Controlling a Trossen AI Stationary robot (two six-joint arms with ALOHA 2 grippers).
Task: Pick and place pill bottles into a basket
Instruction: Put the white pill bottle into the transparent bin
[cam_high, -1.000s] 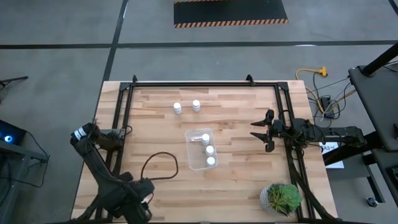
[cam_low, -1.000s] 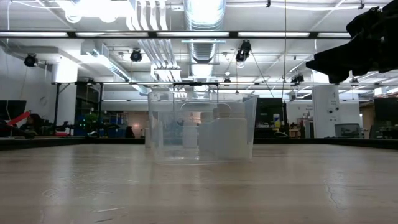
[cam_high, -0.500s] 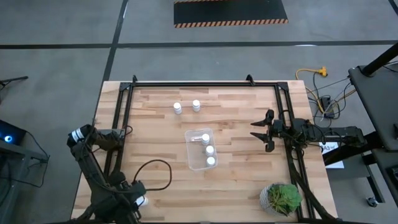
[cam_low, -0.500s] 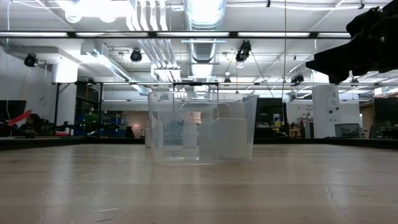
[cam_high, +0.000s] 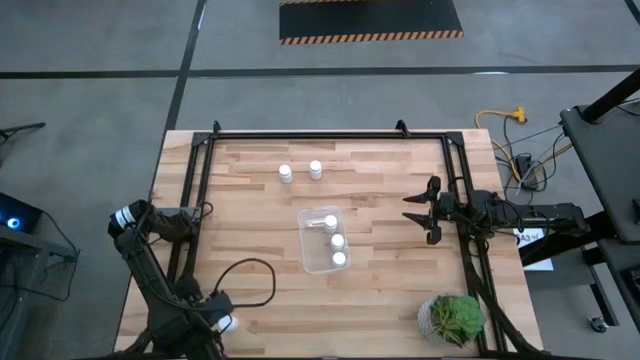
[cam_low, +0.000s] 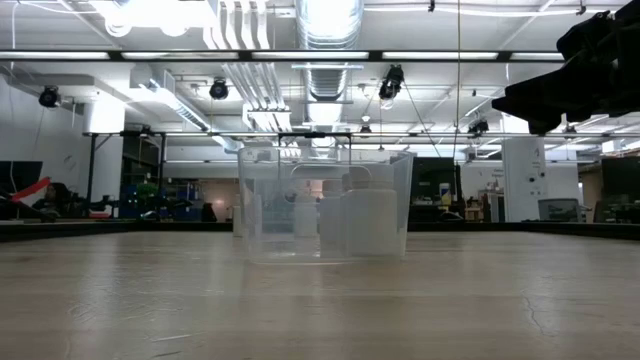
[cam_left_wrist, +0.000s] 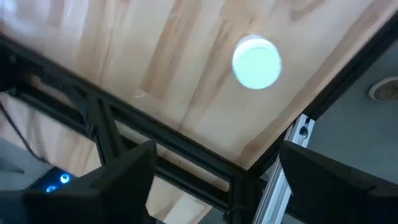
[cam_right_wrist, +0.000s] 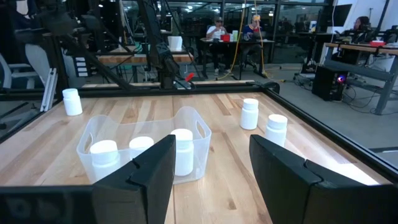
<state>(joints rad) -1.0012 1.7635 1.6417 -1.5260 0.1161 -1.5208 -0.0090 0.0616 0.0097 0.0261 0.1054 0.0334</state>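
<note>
Left gripper (cam_left_wrist: 211, 180) spread wide, empty, above a white-capped pill bottle (cam_left_wrist: 256, 62) (near table corner). Right gripper (cam_high: 418, 210) spread, empty, beside the clear rounded basket (cam_high: 312, 260).

On your worktop (cam_high: 380, 200) you have pale, honey-toned wood planks with darker grain streaks, edged by a black metal frame (cam_high: 200, 180). The pill bottles (cam_high: 286, 174) are plain white, caps included, and the basket (cam_high: 312, 258) is clear, see-through plastic with a faint frosted look. Your right tool (cam_high: 418, 210) and left tool (cam_left_wrist: 211, 180) are both matte black. The potted plant (cam_high: 455, 318) shows green leaves in a grey pot.
</note>
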